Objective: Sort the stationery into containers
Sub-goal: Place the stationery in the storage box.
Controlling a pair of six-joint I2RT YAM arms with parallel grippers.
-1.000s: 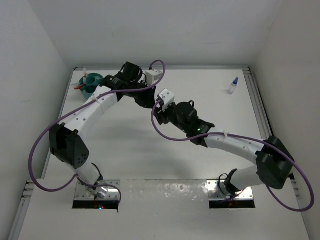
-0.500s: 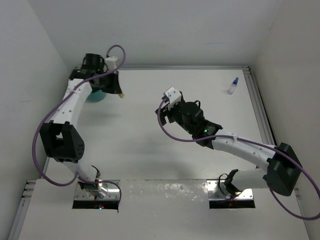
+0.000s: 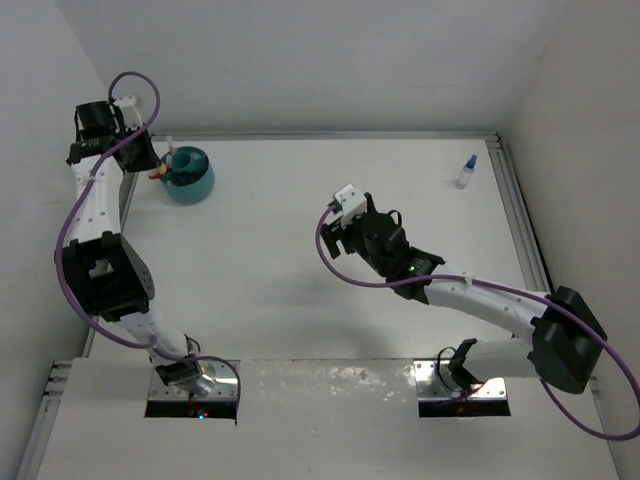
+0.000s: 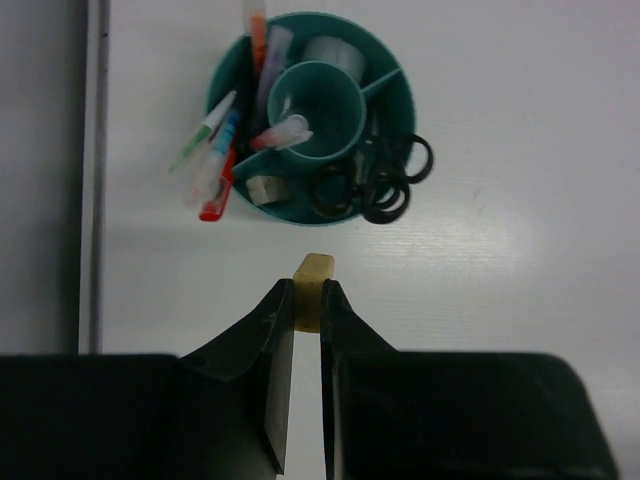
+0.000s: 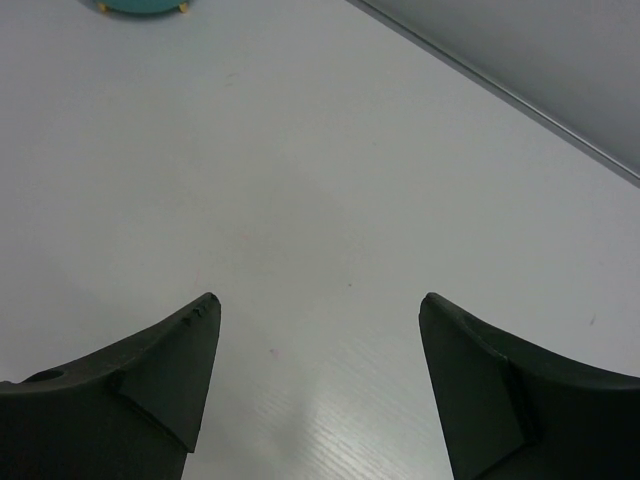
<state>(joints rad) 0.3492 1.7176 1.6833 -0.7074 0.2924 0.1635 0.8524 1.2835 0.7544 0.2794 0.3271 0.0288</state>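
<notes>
Now left pincer [image 4: 305, 296] clamps tan block [image 4: 314, 268].

The white table [image 3: 280, 270] carries two things: a teal pot [image 3: 190, 176] near its far left corner and a small bottle [image 3: 465, 172] upright near the far right edge, the two well apart. A grey rail [image 4: 92, 170] runs along the table's left edge, beside the pot.
</notes>
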